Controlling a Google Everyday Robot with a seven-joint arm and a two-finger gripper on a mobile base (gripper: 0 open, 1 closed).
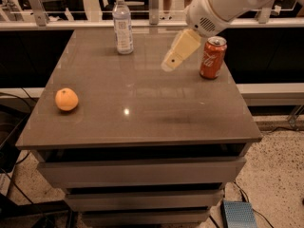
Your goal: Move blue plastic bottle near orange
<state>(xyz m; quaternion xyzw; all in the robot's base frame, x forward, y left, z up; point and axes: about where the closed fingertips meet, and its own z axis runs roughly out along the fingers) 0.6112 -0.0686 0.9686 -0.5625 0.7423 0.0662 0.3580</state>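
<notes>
On top of a grey drawer cabinet, the brown tabletop (pixel 142 103) carries three things. The white robot arm (pixel 223 4) reaches in from the upper right, and its cream pincer (pixel 170 64) hangs above the tabletop just left of the red Coca-Cola can (pixel 212 57), with nothing seen in its grasp; how far open it is cannot be told. The blue plastic bottle (pixel 122 25) stands upright near the far edge, well apart from the orange (pixel 66 99) at the left edge
</notes>
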